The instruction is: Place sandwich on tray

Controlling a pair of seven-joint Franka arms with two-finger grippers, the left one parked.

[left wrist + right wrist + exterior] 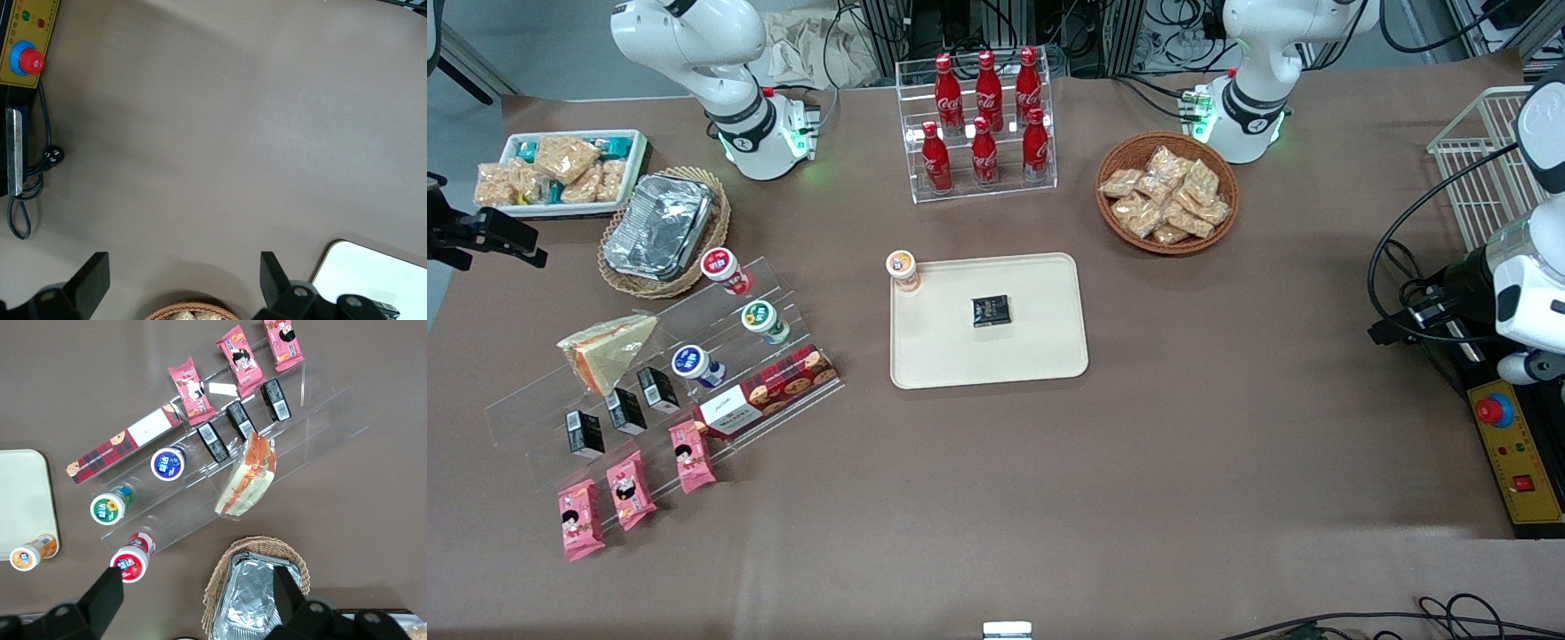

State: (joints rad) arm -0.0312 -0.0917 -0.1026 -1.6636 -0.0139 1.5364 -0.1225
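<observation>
Presently the sandwich (607,350) lies tilted on the clear acrylic stepped rack (543,409) toward the working arm's end of the table, pale bread face up in the front view, orange-red filling edge showing from the right wrist camera (248,477). Three small black packets (621,411) stand on the rack step just nearer the front camera than the sandwich; three pink snack packs (631,488) sit nearer still.

Tray (1014,356): cream-beige, flat on the brown table, well apart from the sandwich, roughly at 3 o'clock from it in the front view. One small black packet (990,311) rests on it near the middle; an orange-lidded cup (903,269) stands at the tray's 11 o'clock corner.

Gripper (200,597): hangs above the table, clear of the sandwich and touching nothing. Jaws spread wide apart, nothing between them.

Three lidded cups on the rack: red (721,267), green (762,319), blue (694,364). A long red plaid biscuit box (769,391) lies along the rack's edge at 4 o'clock from the sandwich.
</observation>
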